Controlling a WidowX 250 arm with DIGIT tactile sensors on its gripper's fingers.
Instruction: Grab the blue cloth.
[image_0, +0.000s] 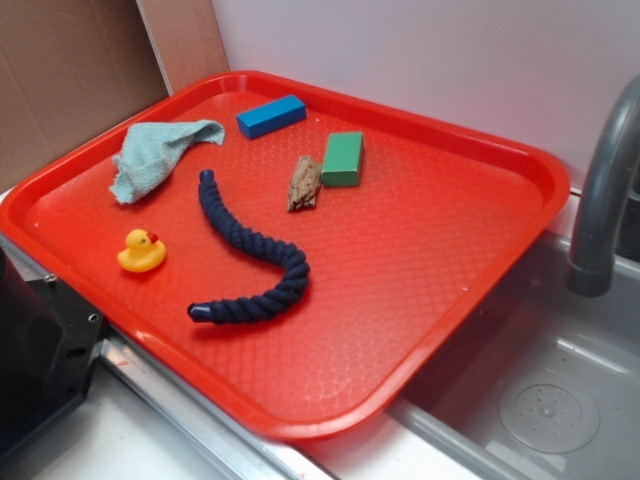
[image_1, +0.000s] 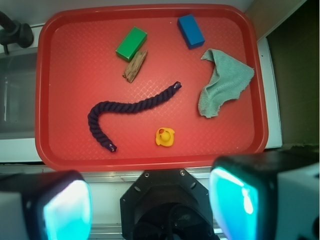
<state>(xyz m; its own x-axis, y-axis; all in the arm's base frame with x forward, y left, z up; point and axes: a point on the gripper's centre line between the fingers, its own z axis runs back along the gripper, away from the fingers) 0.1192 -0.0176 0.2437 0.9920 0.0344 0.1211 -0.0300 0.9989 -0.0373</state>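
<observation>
Teal terry cloth (image_1: 221, 82) untouched beyond the yellow duck (image_1: 165, 136).
Approach stage: gripper (image_1: 150, 205), fingers spread wide, must reach past the duck, descend, then pinch.

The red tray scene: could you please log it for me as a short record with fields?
support: red tray resting beside a grey sink
target: blue cloth, crumpled, lying flat near one tray corner, untouched
nearest neighbours: blue block, navy rope curved mid-tray
other items: yellow duck, green block, wood piece touching the green block
gripper: gripper high above the tray's edge, jaws spread wide, holding nothing
</observation>
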